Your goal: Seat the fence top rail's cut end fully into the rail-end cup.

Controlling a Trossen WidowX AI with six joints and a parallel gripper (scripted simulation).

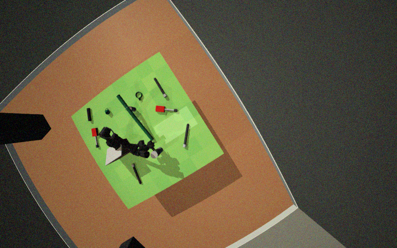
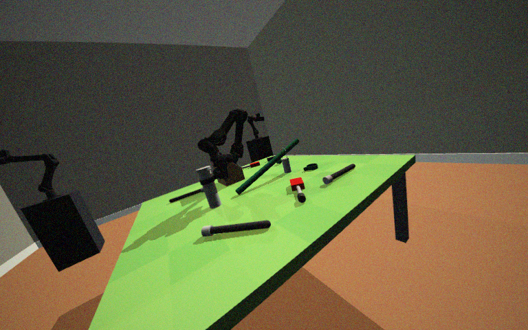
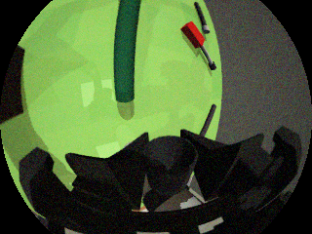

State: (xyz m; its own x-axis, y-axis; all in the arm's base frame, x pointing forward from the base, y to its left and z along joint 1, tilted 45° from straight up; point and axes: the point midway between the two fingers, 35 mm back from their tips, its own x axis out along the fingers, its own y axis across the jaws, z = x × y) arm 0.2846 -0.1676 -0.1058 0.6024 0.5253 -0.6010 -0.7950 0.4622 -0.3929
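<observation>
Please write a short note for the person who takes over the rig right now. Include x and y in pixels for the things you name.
Gripper (image 1: 151, 146) (image 2: 218, 167) (image 3: 164, 135): shut on what looks like the dark rail-end cup (image 3: 171, 163), beside the big post (image 1: 154, 155) (image 2: 212, 196).
Rail (image 1: 136, 118) (image 2: 268, 166) (image 3: 125, 54): slopes down from the small post (image 1: 132, 109) (image 2: 287, 166); its lower end is outside the cup.
Done: the brace band (image 2: 206, 181) sits high on the big post.
Left: seat the rail fully, keep the band high, open the gripper, move clear of the rail.

A rectangular, bright green bench (image 1: 172, 163) (image 2: 155, 272) (image 3: 58, 97) is bearing several slim black rods with grey ends (image 1: 186, 134) (image 2: 237, 227), two red-headed mallets (image 1: 159, 109) (image 2: 297, 183) (image 3: 193, 34) and a round black band (image 1: 136, 94) (image 2: 310, 167).
</observation>
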